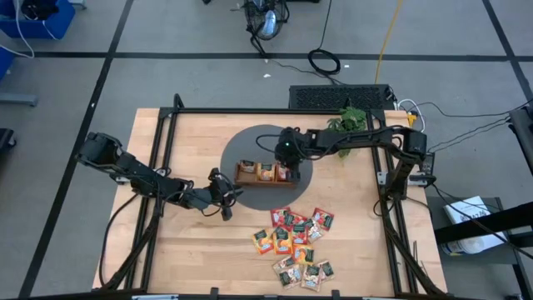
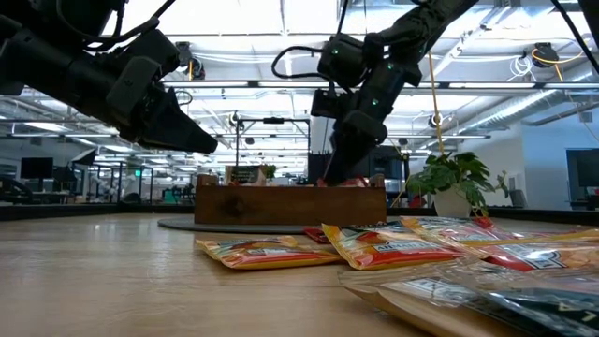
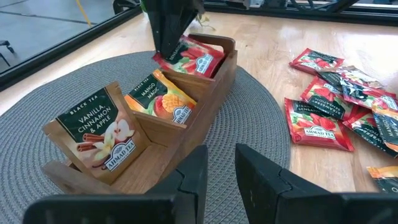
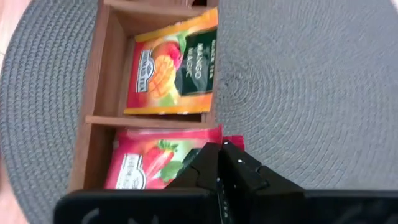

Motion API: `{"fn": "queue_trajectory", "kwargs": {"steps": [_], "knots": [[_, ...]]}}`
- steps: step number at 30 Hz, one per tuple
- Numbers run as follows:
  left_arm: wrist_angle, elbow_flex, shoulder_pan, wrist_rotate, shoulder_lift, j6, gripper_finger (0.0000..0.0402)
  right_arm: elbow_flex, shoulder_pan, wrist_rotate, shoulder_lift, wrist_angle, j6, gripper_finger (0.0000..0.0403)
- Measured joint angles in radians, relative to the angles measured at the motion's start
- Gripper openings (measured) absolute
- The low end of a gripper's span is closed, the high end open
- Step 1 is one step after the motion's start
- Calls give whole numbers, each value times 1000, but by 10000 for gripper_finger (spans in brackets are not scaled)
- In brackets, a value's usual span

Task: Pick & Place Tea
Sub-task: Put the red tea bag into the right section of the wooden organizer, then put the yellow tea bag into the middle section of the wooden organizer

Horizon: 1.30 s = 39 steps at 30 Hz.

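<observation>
On mat, table centre: wooden tray w/ 3 compartments, sits on round grey mat.
Tray contents: vanilla cinnamon sachet in one end slot, mango sachet in middle slot, red sachet in other end slot; all lean upright.
R gripper: over the red-sachet end of tray, fingers pressed together on top edge of red sachet, which sits in its slot; seen in left wrist view as dark fingers pinching sachet top.
L gripper: fingertips above mat's left edge, left of tray, apart from it; fingers part-way apart w/ narrow gap, nothing between them.
Loose tea: pile of red, orange & dark green sachets flat on table, in front of tray, off the mat, some overlapping.
Plant: small potted, at back of table behind R arm.
Table: light wood, black frame around.
</observation>
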Motion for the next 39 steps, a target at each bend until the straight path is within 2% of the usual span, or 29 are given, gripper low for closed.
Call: {"fn": "queue_trajectory", "kwargs": {"steps": [3, 11, 17, 22, 29, 31, 35, 39], "knots": [[-2, 0, 0, 0, 0, 0, 88, 0, 7, 21, 0, 15, -5, 44], [-6, 0, 0, -1, 0, -4, 88, 0, 4, 99, -5, 15, -37, 157], [-6, 0, -1, -1, 0, -6, 88, 0, 1, 102, -13, 15, -31, 203], [-6, 0, -1, -2, 0, -6, 88, 0, 1, 102, -14, 15, -39, 216], [-6, 0, -1, -2, 0, -6, 88, 0, 33, 105, -20, -30, -65, 205], [-6, 0, -1, -2, 0, -6, 88, 0, 61, 150, -23, -46, -99, 202], [-5, 0, -1, -2, 0, -7, 88, 1, 122, 323, -28, -45, -155, 202], [-2, 0, -1, -2, 0, -7, 88, 1, 167, 385, -43, -35, -180, 205]]}}
